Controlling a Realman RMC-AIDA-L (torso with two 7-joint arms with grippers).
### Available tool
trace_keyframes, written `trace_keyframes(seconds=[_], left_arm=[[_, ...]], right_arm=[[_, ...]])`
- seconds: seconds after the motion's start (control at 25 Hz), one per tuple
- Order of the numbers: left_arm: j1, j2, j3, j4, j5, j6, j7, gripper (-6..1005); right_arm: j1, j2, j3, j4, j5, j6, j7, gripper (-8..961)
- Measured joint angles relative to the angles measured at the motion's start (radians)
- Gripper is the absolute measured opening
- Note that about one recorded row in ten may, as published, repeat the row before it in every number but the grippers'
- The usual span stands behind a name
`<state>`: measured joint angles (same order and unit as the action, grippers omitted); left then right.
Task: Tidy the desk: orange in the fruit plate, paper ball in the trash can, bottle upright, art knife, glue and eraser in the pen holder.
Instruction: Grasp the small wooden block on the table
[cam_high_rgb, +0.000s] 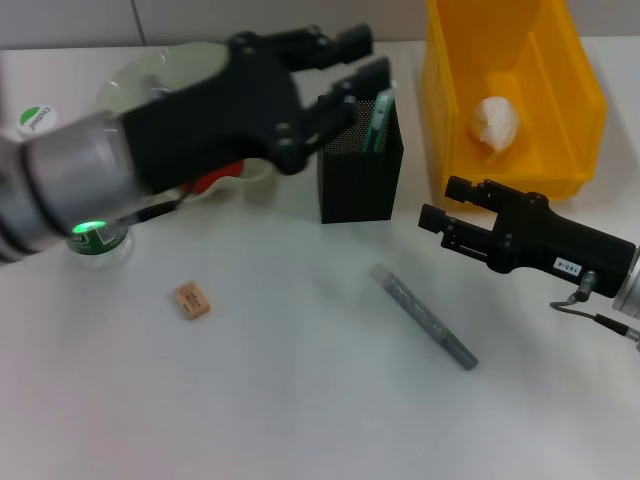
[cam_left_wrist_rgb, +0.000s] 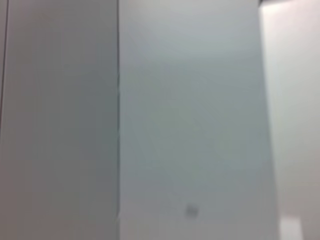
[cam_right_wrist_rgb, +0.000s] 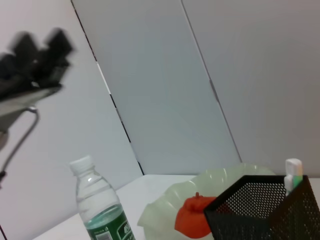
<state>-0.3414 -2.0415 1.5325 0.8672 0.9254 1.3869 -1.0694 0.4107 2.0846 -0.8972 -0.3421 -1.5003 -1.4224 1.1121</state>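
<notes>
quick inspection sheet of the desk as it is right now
surface: white desk, no spills seen
job's things: paper ball in yellow bin; orange on fruit plate; bottle upright; glue in pen holder; eraser and art knife loose on desk
clutter: nothing seen
grippers: left claw raised above holder, empty; right claw low beside holder, open
cables: wire at right wrist
surroundings: grey wall panels

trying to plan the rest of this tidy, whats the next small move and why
Probably lower the right end effector onto the art knife, which lies flat on the desk just below it, outside the pen holder. The eraser also remains out.
</notes>
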Motion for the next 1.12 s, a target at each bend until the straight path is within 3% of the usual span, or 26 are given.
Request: trace_keyframes(seconds=[0.04, 0.24, 0.36, 0.48, 0.56, 0.64, 0.72, 0.76, 0.92, 0.96, 1.04, 1.12], left_arm=[[0.015, 0.009, -0.046, 0.002, 0.014, 0.069, -0.043, 286], [0.025, 0.037, -0.147, -0.022, 0.116, 0.161, -0.186, 287], [0.030, 0.043, -0.264, -0.061, 0.254, 0.214, -0.247, 379], [0.032, 0.043, -0.285, -0.067, 0.278, 0.223, -0.250, 486], [0.047, 0.040, -0.369, -0.069, 0.399, 0.251, -0.261, 577], [0.055, 0.036, -0.403, -0.061, 0.437, 0.253, -0.275, 668], [0.061, 0.033, -0.427, -0.043, 0.487, 0.253, -0.294, 686], [0.062, 0.033, -0.436, 0.002, 0.580, 0.252, -0.334, 695], [0.054, 0.030, -0.437, 0.111, 0.739, 0.248, -0.458, 689], [0.038, 0.019, -0.436, 0.210, 0.885, 0.248, -0.577, 688], [0.032, 0.011, -0.434, 0.251, 0.938, 0.248, -0.615, 685], [0.018, -0.014, -0.427, 0.362, 1.089, 0.250, -0.701, 682]], right_arm=[[0.001, 0.000, 0.000, -0.001, 0.000, -0.007, -0.001, 689], [0.003, -0.001, -0.006, -0.002, -0.001, -0.049, -0.028, 689], [0.005, -0.004, -0.010, -0.003, -0.007, -0.125, -0.084, 688], [0.005, -0.005, -0.011, -0.004, -0.010, -0.158, -0.101, 688], [0.004, -0.006, -0.015, -0.012, -0.025, -0.201, -0.114, 688], [0.003, -0.006, -0.015, -0.018, -0.035, -0.212, -0.117, 688], [-0.001, -0.006, -0.015, -0.033, -0.053, -0.221, -0.118, 688], [-0.001, -0.005, -0.015, -0.038, -0.060, -0.217, -0.118, 688], [0.002, -0.004, -0.015, -0.034, -0.062, -0.205, -0.116, 688], [0.003, -0.003, -0.012, -0.033, -0.062, -0.203, -0.114, 688], [0.003, -0.003, -0.011, -0.032, -0.062, -0.202, -0.114, 688], [0.002, -0.003, -0.007, -0.032, -0.061, -0.200, -0.114, 688]])
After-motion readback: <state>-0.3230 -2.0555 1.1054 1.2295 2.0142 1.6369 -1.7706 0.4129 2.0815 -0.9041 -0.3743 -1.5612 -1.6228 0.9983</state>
